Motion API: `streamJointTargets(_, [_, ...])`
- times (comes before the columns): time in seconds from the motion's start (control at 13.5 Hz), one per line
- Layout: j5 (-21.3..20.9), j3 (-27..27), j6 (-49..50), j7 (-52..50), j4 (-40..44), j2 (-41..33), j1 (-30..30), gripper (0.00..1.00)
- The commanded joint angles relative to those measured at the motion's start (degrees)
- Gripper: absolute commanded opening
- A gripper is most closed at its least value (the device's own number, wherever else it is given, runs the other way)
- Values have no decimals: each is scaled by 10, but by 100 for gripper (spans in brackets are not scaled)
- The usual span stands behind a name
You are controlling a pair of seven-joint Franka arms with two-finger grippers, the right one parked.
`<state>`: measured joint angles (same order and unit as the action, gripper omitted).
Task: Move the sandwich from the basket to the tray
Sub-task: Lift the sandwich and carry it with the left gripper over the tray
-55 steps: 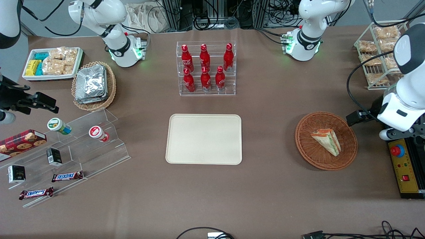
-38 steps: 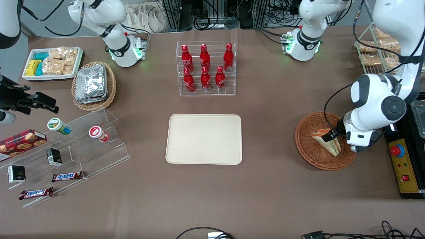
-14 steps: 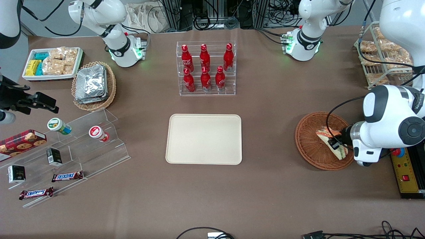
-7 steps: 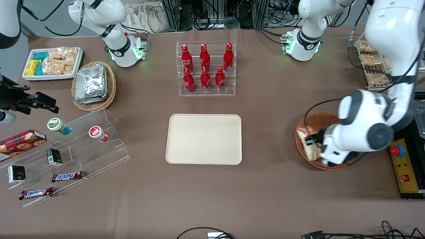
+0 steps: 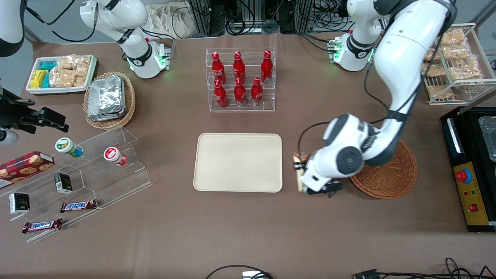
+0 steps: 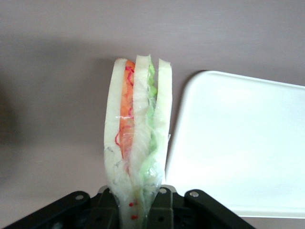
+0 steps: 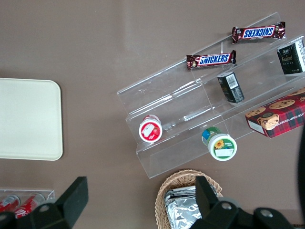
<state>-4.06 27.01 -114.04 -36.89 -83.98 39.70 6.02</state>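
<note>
My gripper (image 5: 300,168) is shut on the sandwich (image 5: 299,181), a pale wedge in clear wrap with orange and green filling, held on edge above the bare table. It hangs between the reddish-brown basket (image 5: 391,176) and the cream tray (image 5: 238,162), close to the tray's rim. In the left wrist view the sandwich (image 6: 138,129) sticks out from the gripper (image 6: 138,210), pinched between the black fingers, with the tray's rounded corner (image 6: 238,143) beside it. The basket holds nothing that I can see; the arm covers part of it.
A clear rack of red bottles (image 5: 240,79) stands farther from the front camera than the tray. Toward the parked arm's end are a stepped acrylic shelf (image 5: 97,170), a tan basket of foil packs (image 5: 109,100) and a white bin (image 5: 62,73). A wire snack rack (image 5: 451,62) and control box (image 5: 471,193) flank the basket.
The gripper closed on the sandwich in the basket, lifted it out and carried it toward the tray. It now hangs just beside the tray's rim, and the basket is left without it.
</note>
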Motion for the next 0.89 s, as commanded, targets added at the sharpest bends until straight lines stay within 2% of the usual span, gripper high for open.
streamJointTargets(0.0, [2, -6, -48, -42, 32, 34, 51, 1])
streamJointTargets(0.15, [-19, -9, -71, -68, 31, 50, 84, 2])
streamJointTargets(0.37, [-86, -9, -79, -68, 26, 72, 94, 5])
streamJointTargets(0.52, [-99, -9, -78, -65, 22, 73, 95, 14])
streamJointTargets(0.59, [-99, -9, -77, -61, 22, 73, 95, 65])
streamJointTargets(0.67, [-100, -9, -77, -57, 22, 73, 95, 100])
streamJointTargets(0.81, [-98, -8, -75, -60, 24, 68, 95, 100])
